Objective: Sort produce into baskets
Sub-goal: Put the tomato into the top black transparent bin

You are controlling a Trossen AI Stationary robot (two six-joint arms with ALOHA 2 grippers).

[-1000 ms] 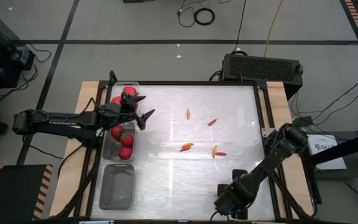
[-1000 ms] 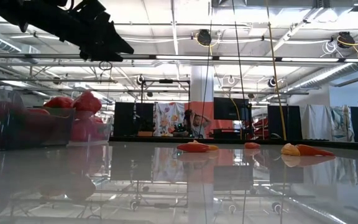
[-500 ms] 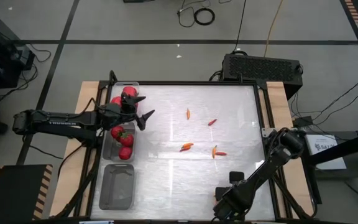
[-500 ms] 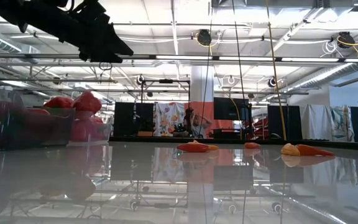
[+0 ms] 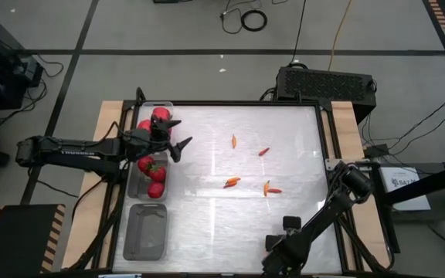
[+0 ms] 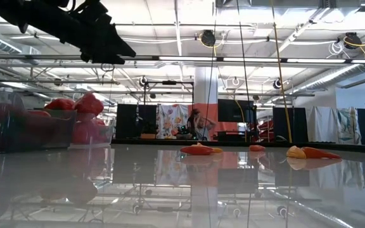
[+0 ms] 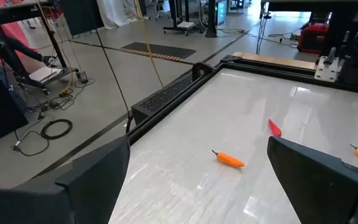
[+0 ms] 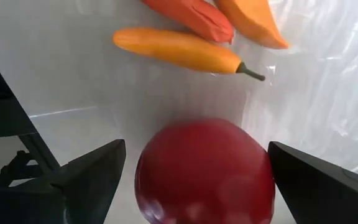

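Observation:
My left gripper [image 5: 180,133] hangs open and empty above the table, beside the far basket [image 5: 161,106] and the middle basket [image 5: 134,181]. Both hold red peppers and tomatoes [image 5: 154,171], which also show in the low view [image 6: 75,107]. The near basket [image 5: 145,232] holds nothing. Several chilis [image 5: 232,182] lie loose on mid-table. My right gripper [image 5: 273,259] is at the table's near edge, open, its fingers on either side of a red tomato [image 8: 204,168] that sits on the table. Three chilis [image 8: 179,51] lie just beyond the tomato. My right gripper stands over the red tomato from above, one open finger [image 8: 86,174] on each side of it. The tomato rests on the table. I cannot tell whether either finger touches it.
A chili [image 7: 230,160] and a red one [image 7: 274,128] lie ahead of my left gripper [image 7: 199,149]. The table's black frame [image 5: 321,147] runs along its left side. Bare table lies between the baskets and the loose chilis.
My right arm has come down toward the table top, taking the gripper with it.

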